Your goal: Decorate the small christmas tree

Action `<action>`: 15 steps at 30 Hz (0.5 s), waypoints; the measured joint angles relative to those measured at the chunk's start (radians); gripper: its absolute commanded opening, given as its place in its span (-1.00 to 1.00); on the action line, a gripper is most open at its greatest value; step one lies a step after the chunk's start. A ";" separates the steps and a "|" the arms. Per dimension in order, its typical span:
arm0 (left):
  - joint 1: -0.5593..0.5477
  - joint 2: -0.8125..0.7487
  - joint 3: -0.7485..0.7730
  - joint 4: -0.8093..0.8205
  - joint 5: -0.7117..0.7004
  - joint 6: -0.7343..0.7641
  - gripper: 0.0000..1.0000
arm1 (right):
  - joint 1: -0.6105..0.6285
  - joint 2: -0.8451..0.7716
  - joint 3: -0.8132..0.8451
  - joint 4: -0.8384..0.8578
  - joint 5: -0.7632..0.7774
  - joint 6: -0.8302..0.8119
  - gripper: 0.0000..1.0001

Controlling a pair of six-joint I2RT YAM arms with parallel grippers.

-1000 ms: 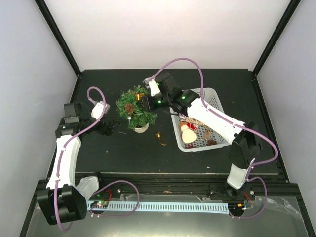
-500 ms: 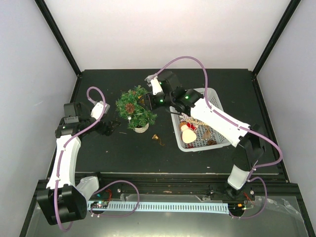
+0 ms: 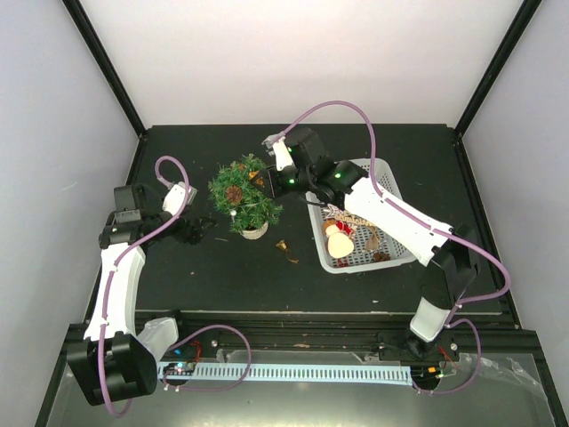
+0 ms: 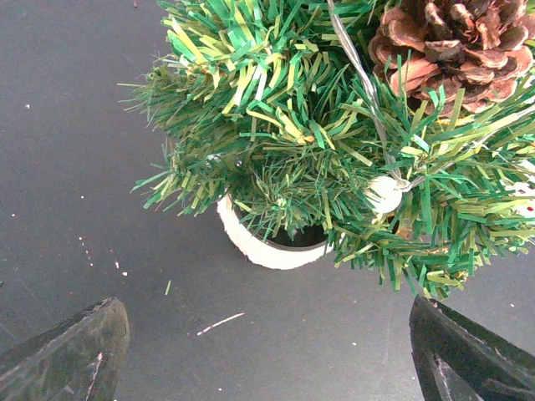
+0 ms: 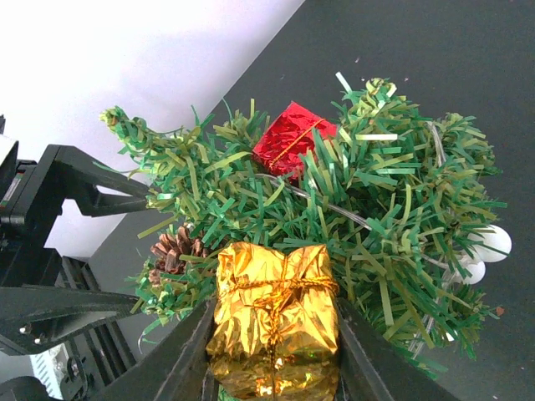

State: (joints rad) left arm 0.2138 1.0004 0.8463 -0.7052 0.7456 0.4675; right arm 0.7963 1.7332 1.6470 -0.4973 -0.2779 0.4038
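A gold gift box [image 5: 273,322] is clasped by the right gripper [image 5: 272,361] at the small christmas tree's [image 3: 244,197] far right. The left gripper [image 4: 272,355] is spread wide, empty.

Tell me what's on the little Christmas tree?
The tree carries a pinecone, a red gift and white bulbs; the right jaws hold a gold gift against it. Needles hide anything deeper.

Black table [image 3: 213,276] bears tree [image 3: 242,197], basket [image 3: 384,166] (white), gold ornament [image 3: 284,248].
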 measured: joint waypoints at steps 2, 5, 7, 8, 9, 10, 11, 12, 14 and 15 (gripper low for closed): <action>0.001 0.000 0.000 0.000 0.000 0.000 0.84 | 0.000 0.000 0.000 0.000 0.006 -0.001 -0.36; 0.001 0.000 0.000 0.000 0.000 0.000 0.84 | 0.000 0.000 0.000 0.000 0.009 0.000 -0.39; 0.001 0.000 0.000 0.000 0.000 0.000 0.84 | 0.000 0.000 0.000 0.000 0.011 0.001 -0.40; 0.001 0.000 0.000 0.000 0.000 0.000 0.84 | 0.000 0.000 0.000 0.000 0.011 0.002 -0.40; 0.001 0.000 0.000 0.000 0.000 0.000 0.84 | 0.000 0.001 0.001 0.000 0.011 0.002 -0.40; 0.002 0.000 0.000 0.000 0.000 0.000 0.84 | 0.000 0.002 0.003 0.000 0.011 0.002 -0.41; 0.002 0.000 0.000 0.000 0.000 0.000 0.84 | 0.000 0.006 0.010 -0.002 0.011 0.002 -0.41; 0.002 0.000 0.000 0.000 0.000 0.000 0.84 | 0.000 0.011 0.016 -0.001 0.010 0.002 -0.41; 0.002 0.000 0.000 0.000 0.000 0.000 0.84 | 0.000 0.028 0.039 -0.002 0.009 0.002 -0.41; 0.002 0.000 0.000 0.000 0.000 0.000 0.84 | 0.000 0.031 0.042 -0.003 0.009 0.002 -0.41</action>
State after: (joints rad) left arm 0.2161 1.0004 0.8463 -0.7052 0.7456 0.4675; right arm 0.7963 1.7641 1.6890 -0.4999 -0.2687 0.4061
